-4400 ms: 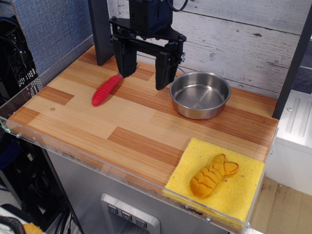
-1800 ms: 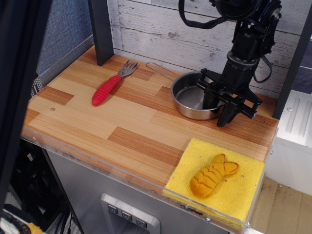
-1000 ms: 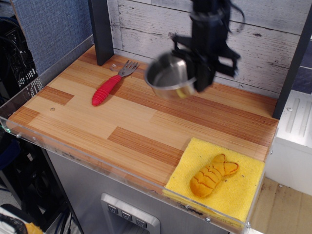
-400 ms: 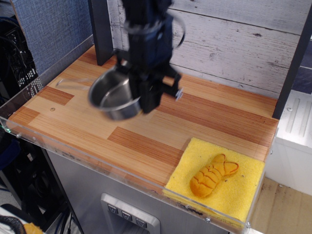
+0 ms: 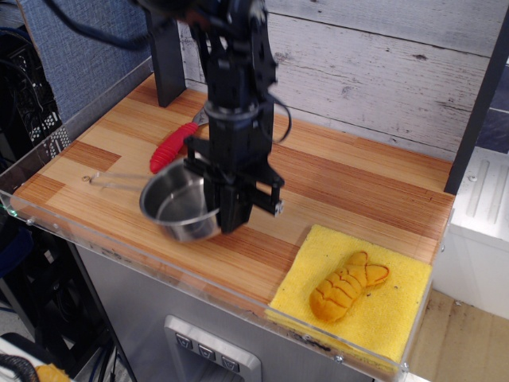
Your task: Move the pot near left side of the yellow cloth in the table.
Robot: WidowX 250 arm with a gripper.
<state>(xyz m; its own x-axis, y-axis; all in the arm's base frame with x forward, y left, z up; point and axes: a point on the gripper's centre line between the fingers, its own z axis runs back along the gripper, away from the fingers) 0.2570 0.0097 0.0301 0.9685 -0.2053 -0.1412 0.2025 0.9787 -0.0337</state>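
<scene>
In the single view we see the tool (image 5: 213,197) clamped on the right rim of the pot (image 5: 180,205), which tilts over the front-left part of the table (image 5: 334,179), its thin wire handle reaching left toward the clear rim; whether it touches the wood we cannot tell. The yellow cloth (image 5: 398,306) lies well apart at the front-right corner with an orange ribbed toy (image 5: 346,288) on it, and a red-handled fork (image 5: 169,147) shows behind the arm. We can read no brand, label or writing anywhere.
</scene>
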